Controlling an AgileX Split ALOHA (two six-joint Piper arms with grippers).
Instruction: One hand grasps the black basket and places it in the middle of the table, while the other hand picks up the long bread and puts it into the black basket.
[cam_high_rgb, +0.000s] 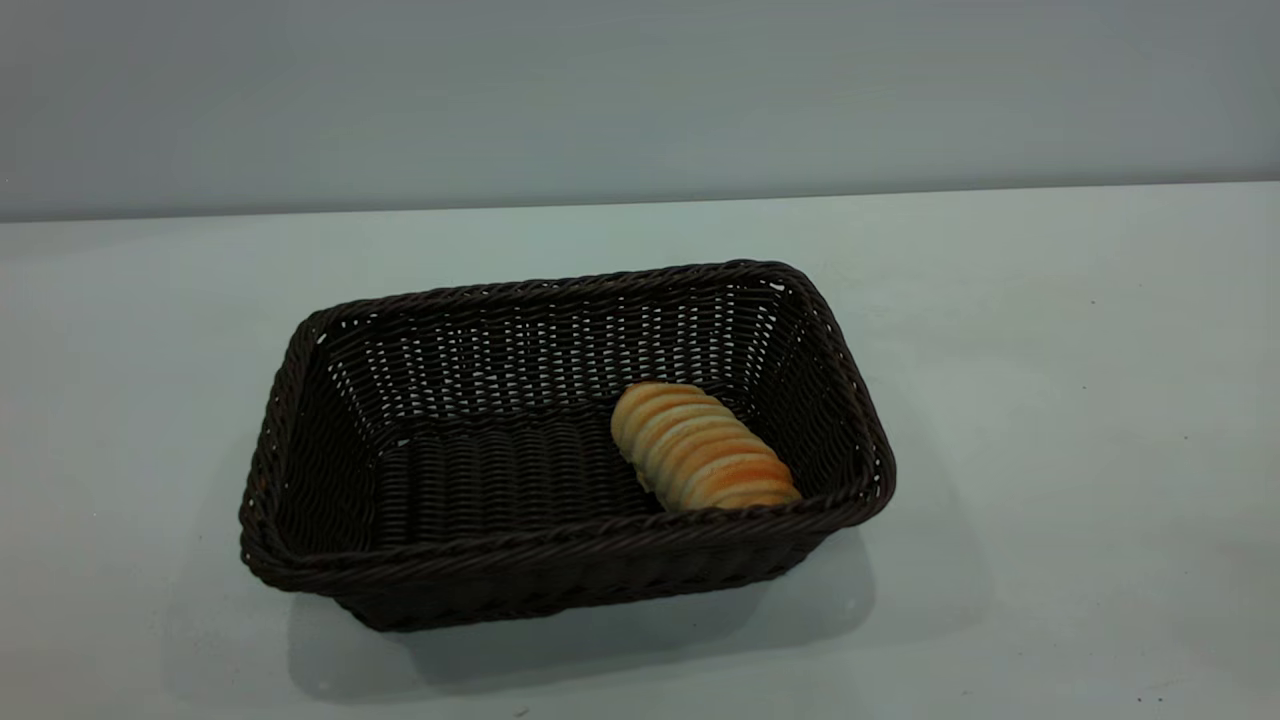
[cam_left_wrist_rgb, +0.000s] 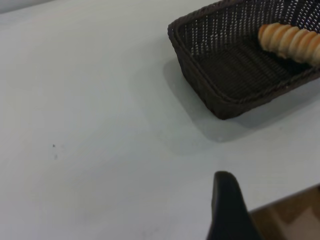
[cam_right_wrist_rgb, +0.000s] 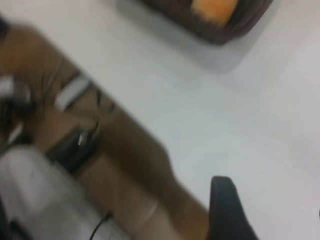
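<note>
Ridged long bread (cam_high_rgb: 703, 446) in woven black basket (cam_high_rgb: 330, 465)

Plain grey wall (cam_high_rgb: 640, 90) behind, brown floor (cam_right_wrist_rgb: 135, 165) – blurred clutter and cables (cam_right_wrist_rgb: 75, 145) – below

Neither of my arms shows in the exterior view. In the left wrist view, one black finger of my left gripper (cam_left_wrist_rgb: 227, 207) juts in. In the right wrist view, one dark finger of my right gripper (cam_right_wrist_rgb: 226, 210) shows.
</note>
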